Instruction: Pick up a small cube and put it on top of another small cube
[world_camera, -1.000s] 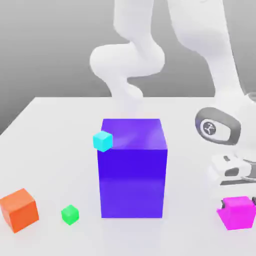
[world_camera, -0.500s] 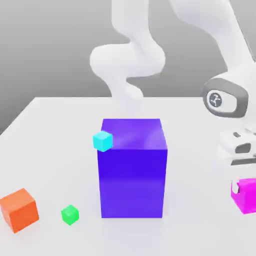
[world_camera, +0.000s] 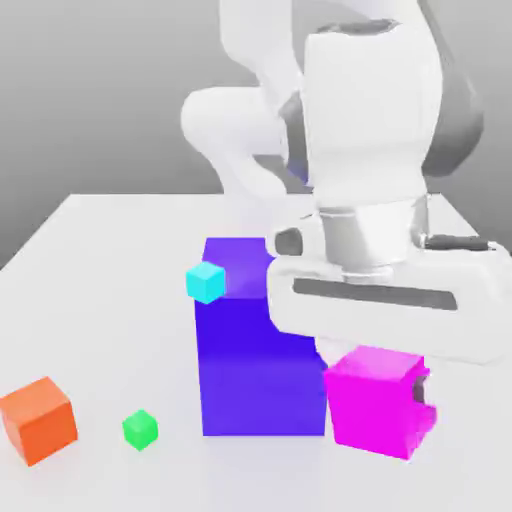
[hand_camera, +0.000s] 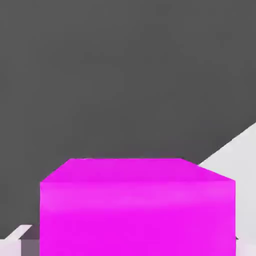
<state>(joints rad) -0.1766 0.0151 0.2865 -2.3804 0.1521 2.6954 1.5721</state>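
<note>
Overall, room: plain grey backdrop behind the scene, with no wall detail or furniture to make out.
Desk (world_camera: 110, 250): flat, pale white-grey surface; its far edge runs straight across the exterior view against the grey, and it reflects the blocks faintly.
Arm (world_camera: 365, 130): white Franka body looming large in the exterior view, wrist pointing down over the desk, in front of the big block's right side.
Big block (world_camera: 240, 370): purple-blue, by far the largest cube, standing square on the desk near the middle.
Tool (world_camera: 385, 405): hangs under the broad white hand; its fingers are pinching the magenta cube, a dark fingertip (world_camera: 423, 400) showing against the cube's side on the exterior view's right.
Small cube (world_camera: 375, 400): plain magenta-pink, held in the tool just beside the big block's lower right corner in the exterior view; the hand view (hand_camera: 137, 210) sees it close up against the grey backdrop.
Orange cube (world_camera: 38, 420): on the desk at the exterior view's far left, well apart from the tool.
Cyan cube (world_camera: 205, 282): small, at the big block's upper left edge.
Green cube (world_camera: 140, 429): smallest, on the desk between the orange cube and the big block.
</note>
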